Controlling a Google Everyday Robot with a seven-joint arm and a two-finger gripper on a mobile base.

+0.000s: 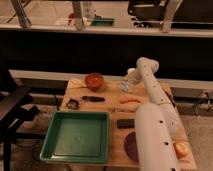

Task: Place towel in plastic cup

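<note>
Jaws of the gripper [127,83] could not be read at all: whether they stood apart or together was hidden behind the white arm [150,90], which reached from the lower right up over the wooden table [115,115] and bent down at the far right part of the tabletop. Right at the gripper lay a pale, whitish-blue bundle, most likely the towel [125,87], though whether it was held or merely lay there could not be told. No plastic cup could be picked out with any certainty; that spot behind the arm was too indistinct. An orange bowl [94,80] stood at the far edge of the table, left of the gripper and well apart from it. Just beside the bowl on its left sat a pale lump [75,83]. A dark tool [93,99] lay nearer the front, and an orange, carrot-like piece [130,100] lay near the arm. At the front left rested a green tray [55,142], and beside it a small black block [125,123].
</note>
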